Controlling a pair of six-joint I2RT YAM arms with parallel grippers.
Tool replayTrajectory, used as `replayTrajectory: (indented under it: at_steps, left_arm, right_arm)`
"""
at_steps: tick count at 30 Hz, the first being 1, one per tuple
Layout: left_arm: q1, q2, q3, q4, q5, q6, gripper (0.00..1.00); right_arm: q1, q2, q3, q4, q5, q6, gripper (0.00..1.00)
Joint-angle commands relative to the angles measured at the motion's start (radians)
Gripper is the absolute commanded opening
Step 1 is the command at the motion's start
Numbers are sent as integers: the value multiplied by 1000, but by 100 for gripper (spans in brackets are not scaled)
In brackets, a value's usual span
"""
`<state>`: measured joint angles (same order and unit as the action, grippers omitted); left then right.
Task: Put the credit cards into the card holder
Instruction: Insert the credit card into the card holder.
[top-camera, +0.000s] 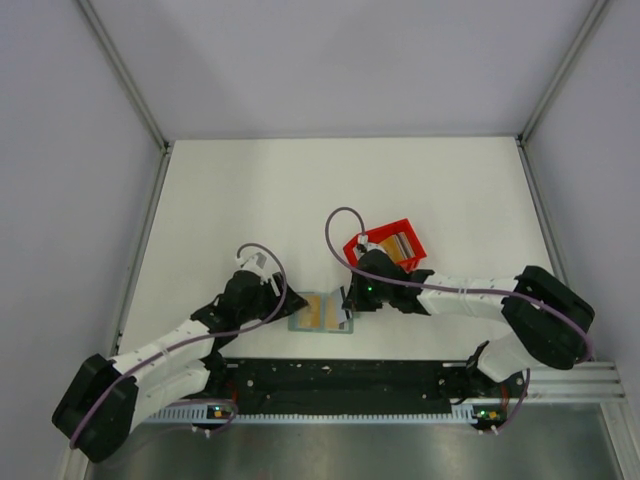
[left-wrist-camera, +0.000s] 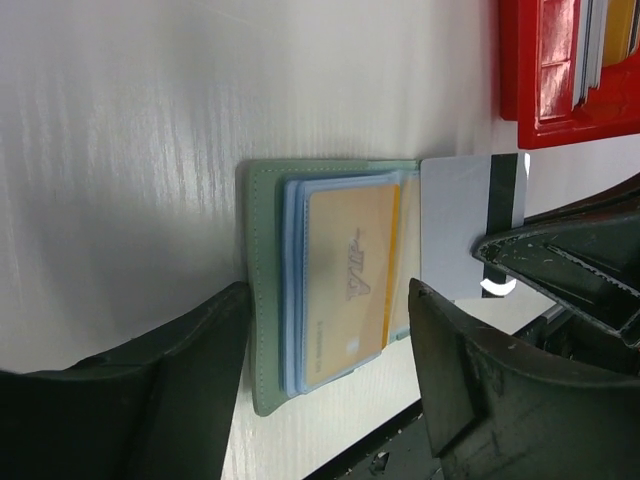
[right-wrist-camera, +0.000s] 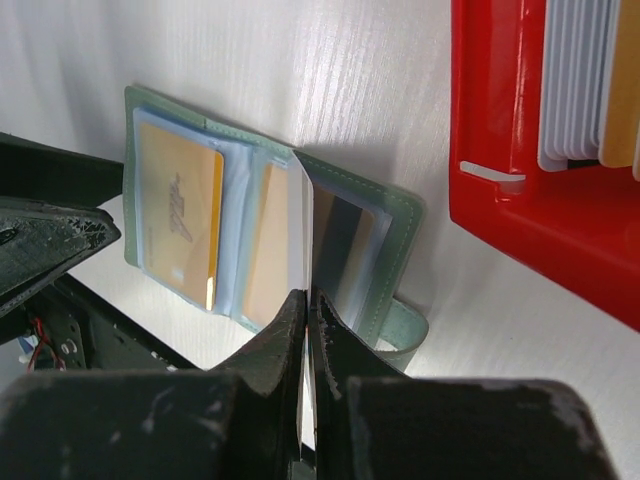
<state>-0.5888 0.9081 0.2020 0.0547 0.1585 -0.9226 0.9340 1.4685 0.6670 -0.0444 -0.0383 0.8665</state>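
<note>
Card holder (top-camera: 322, 312): grey-green, open flat on table (top-camera: 250, 200), gold card (left-wrist-camera: 350, 270) in left pocket. Right gripper (right-wrist-camera: 306, 300): clenched on white striped card (left-wrist-camera: 455, 220), edge-on over right pockets. Left gripper (left-wrist-camera: 328, 300): released, jaws spread across holder's left half. Red bin (right-wrist-camera: 490, 120): nearby, further cards (right-wrist-camera: 575, 80) inside.

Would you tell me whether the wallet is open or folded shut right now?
Open: the wallet lies spread flat with its pale blue inside facing up, and a gold card shows in one pocket.
</note>
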Motion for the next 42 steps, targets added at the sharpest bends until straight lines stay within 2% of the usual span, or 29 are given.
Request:
replayTrajectory:
  at_steps: [1,6,11,19,26,30,35,39,42]
  left_arm:
    - [0,9,-35,11,33,-5,65]
    - [3,-8,-32,2,30,-9,56]
    - [0,-34,-23,-3,42,-10,41]
    - [1,-101,-21,11,59,-22,35]
    - [1,-101,-33,54,82,-27,32]
    - [1,-101,-44,77,98,-25,27]
    - [1,-101,-44,85,107,-15,14]
    - [1,-103,-44,96,122,-4,9]
    - [1,-103,-47,123,144,2,9]
  right_arm:
    - [12,32,-33,-26,69,-7,0]
    - [14,30,-47,-22,72,-9,0]
    - [14,35,-52,-15,75,-12,0]
    - [14,59,-44,-15,69,-17,0]
    - [12,65,-35,-17,66,-23,0]
    - [12,69,-30,-26,67,-26,0]
    - [12,70,-24,-32,69,-32,0]
    - [12,65,-23,-37,71,-31,0]
    - [12,59,-20,-37,72,-32,0]
